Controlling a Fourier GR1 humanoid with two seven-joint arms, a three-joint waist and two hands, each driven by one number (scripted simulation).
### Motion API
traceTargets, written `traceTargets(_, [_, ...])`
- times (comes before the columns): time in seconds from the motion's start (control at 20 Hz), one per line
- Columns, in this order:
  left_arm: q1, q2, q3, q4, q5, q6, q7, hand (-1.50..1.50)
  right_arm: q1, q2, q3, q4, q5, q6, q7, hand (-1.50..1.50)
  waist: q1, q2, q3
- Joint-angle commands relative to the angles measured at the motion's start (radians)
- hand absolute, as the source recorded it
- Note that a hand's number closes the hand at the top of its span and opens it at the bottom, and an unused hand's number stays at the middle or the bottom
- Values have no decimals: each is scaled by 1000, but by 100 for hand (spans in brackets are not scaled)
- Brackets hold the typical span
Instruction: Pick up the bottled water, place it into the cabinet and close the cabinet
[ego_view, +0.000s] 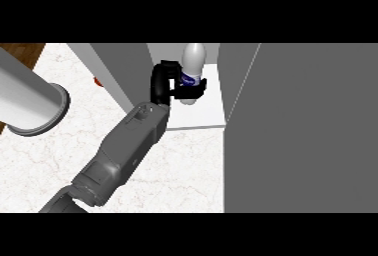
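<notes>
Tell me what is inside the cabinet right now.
Inside the cabinet the bottled water sits over the white shelf, with the robot hand curled round its middle. The hand covers part of the label; the bottle's base contact cannot be seen.

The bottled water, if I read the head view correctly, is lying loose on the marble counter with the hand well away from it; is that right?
Not quite. The head view shows the bottled water held by the hand, fingers curled round it, inside the open cabinet, not loose on the marble counter.
</notes>
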Motion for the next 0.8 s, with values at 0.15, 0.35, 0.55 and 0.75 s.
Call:
traceTargets(0.15, [-17,13,119,137,48,9,-95,150,-16,0,-41,-26,-107,10,8,-150,-13,9,-2])
traceTargets(0.35, [-86,46,126,203,32,2,-85,150,10,-6,-7,-40,-103,44,10,-150,-25,10,-2])
traceTargets(0.55, [-101,54,93,253,-22,74,-140,-150,1,7,-10,-5,-87,50,-20,-150,-30,11,-1])
traceTargets(0.75, [-149,17,81,285,-48,139,-150,-150,-5,-1,-17,-19,-100,46,17,-150,-31,14,-1])
